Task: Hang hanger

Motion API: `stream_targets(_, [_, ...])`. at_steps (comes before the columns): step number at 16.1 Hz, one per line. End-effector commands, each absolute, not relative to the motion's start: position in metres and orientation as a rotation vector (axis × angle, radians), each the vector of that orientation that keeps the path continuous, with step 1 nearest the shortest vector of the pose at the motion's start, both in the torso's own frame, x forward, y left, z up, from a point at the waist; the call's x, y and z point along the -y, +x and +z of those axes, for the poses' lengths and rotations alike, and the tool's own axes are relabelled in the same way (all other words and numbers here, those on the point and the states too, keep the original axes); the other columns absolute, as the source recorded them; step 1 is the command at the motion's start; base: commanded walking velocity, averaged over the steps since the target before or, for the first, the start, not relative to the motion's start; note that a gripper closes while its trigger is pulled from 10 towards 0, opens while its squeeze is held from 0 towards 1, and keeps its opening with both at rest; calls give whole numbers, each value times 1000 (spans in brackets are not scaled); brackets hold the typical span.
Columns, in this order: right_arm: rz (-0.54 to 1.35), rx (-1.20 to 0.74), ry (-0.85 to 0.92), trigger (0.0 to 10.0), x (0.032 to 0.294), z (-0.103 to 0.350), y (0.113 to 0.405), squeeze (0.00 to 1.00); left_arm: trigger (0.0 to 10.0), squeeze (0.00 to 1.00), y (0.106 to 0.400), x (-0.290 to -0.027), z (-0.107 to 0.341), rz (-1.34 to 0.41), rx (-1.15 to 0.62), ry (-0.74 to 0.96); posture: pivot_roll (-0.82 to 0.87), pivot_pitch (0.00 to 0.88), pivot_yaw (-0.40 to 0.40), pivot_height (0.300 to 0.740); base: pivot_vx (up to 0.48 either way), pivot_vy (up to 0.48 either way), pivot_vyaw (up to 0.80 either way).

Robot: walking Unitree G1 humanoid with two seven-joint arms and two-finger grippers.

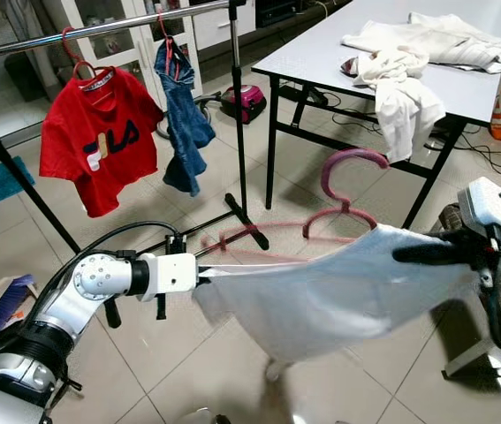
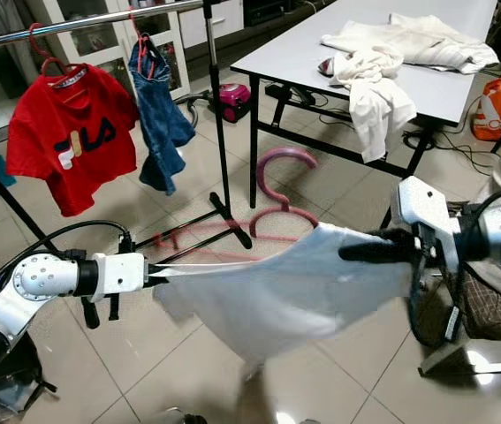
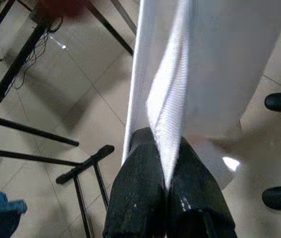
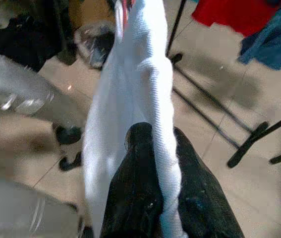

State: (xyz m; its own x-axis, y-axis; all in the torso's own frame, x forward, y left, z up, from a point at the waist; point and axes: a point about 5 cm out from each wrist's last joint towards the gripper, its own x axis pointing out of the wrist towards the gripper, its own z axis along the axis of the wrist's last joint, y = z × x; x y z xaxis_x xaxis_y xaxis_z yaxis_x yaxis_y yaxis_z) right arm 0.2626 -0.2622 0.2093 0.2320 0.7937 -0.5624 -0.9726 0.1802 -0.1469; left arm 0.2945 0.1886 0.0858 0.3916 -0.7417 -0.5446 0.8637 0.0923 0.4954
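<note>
Two arms reach forward over the tiled floor (image 1: 144, 371), stretching a white garment (image 1: 321, 300) between us. Our left gripper (image 3: 166, 163) pinches its edge, fingers pressed together on the fabric; our right gripper (image 4: 152, 144) is clamped likewise on the opposite end. A pink hanger (image 1: 347, 190) sits only partly in the garment's neck, its hook upright. On the clothes rail (image 1: 100, 31) hang a red shirt (image 1: 100, 141) reading "FILA" and a blue garment (image 1: 182, 110). Clothes lie on a white table (image 1: 321, 53).
</note>
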Motion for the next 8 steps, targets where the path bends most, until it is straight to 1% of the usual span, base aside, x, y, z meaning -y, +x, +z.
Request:
stream_targets(1, [1313, -415, -569, 0, 262, 211, 262, 0, 0, 0, 301, -198, 95, -1161, -168, 908, -119, 0, 83, 740, 0, 0, 0])
stream_targets(6, [1289, -461, -626, 0, 266, 197, 266, 0, 0, 0, 313, -209, 109, -1095, -153, 927, -112, 0, 86, 740, 0, 0, 0])
stream_targets(8, [1285, -469, -630, 0, 266, 193, 268, 0, 0, 0, 315, -206, 115, -1100, -121, 923, -108, 0, 87, 740, 0, 0, 0])
